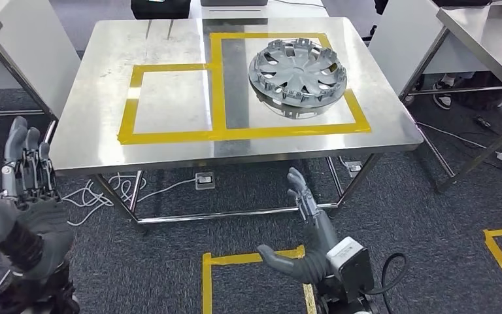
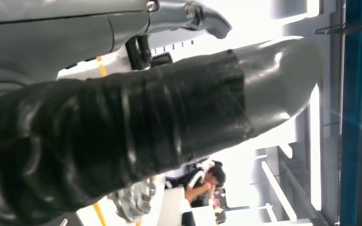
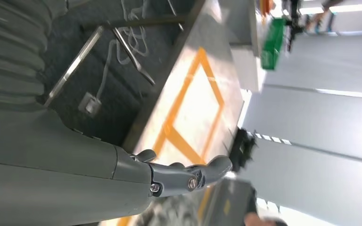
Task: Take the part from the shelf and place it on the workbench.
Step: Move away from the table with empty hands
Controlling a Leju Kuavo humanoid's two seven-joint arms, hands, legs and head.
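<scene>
A silver wheel cover (image 1: pixel 298 77) lies flat on the steel workbench (image 1: pixel 91 131), inside the larger yellow-taped box on its right half. My left hand (image 1: pixel 25 171) is raised at the bench's left front corner, below its edge, fingers straight and apart, holding nothing. My right hand (image 1: pixel 307 216) reaches forward under the bench's front edge, fingers extended, thumb out, empty. In the left wrist view the thumb (image 2: pixel 169 113) fills the frame, with a bit of the wheel cover (image 2: pixel 134 202) behind it. The right wrist view shows my fingers (image 3: pixel 188 175) near the taped bench top (image 3: pixel 193 113).
A smaller yellow-taped box (image 1: pixel 170 101) marks the bench's left half. Cables and a socket (image 1: pixel 204 179) lie on the carpet under the bench. Other steel tables stand at the far right (image 1: pixel 490 46) and left. Yellow floor tape (image 1: pixel 235 261) frames the spot in front. A person (image 2: pixel 200 181) sits in the distance.
</scene>
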